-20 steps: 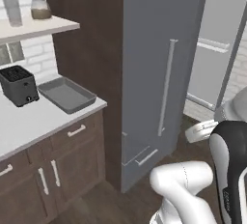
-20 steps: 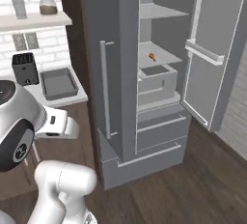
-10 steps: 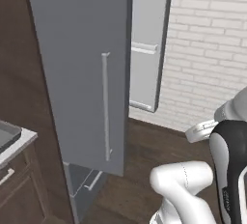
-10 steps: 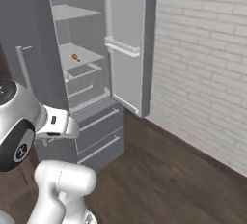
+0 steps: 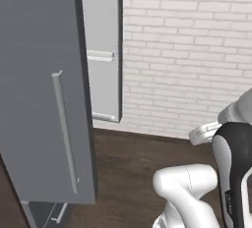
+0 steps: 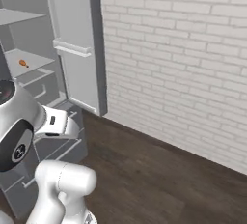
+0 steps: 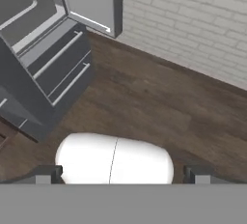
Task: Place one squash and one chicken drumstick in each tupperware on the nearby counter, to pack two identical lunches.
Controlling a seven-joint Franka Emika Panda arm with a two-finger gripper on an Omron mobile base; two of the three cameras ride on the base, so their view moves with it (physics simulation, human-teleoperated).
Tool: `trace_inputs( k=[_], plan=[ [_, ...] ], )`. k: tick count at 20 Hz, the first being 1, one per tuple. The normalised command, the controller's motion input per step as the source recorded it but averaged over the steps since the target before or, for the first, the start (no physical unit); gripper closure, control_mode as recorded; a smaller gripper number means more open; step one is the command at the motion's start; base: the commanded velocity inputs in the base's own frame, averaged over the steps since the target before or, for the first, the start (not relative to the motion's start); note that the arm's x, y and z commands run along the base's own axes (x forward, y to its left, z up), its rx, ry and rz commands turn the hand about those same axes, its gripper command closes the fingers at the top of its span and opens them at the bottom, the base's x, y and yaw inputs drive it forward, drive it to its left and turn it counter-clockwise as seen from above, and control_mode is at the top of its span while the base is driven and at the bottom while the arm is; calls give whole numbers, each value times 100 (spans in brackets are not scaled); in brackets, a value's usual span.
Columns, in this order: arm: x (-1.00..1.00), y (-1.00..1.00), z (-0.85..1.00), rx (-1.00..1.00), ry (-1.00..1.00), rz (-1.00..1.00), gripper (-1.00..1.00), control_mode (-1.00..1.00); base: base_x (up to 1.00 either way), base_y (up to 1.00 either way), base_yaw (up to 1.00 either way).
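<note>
Chicken drumstick (image 6: 22, 63), a small orange item, lies on a shelf inside the open fridge (image 6: 72, 44), well apart from the gripper (image 7: 123, 175), whose fingers stand wide and hold nothing. Judgement: packing appears not yet begun; all placements remain.

Base views flank the arm, sharing fridge (image 5: 44, 99) and brick wall (image 6: 183, 59), hand view downward

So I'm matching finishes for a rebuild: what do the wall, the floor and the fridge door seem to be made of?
The wall looks like white-painted brick: staggered courses with mortar lines. The floor looks like dark wood planks, matte, with faint grain and seams. The fridge door looks like smooth grey metal or plastic with a long bar handle; the look leaves that open.
</note>
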Motion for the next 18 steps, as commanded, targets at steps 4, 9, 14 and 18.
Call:
trace_inputs(
  k=[4,9,14,18],
  plan=[
    [0,0,0,0,0,0,-100,100,35,-13,-1],
    [0,0,0,0,0,0,-100,100,88,-33,17],
    [0,0,0,0,0,0,-100,100,90,-17,24],
    [0,0,0,0,0,0,-100,100,34,0,38]
  ],
)
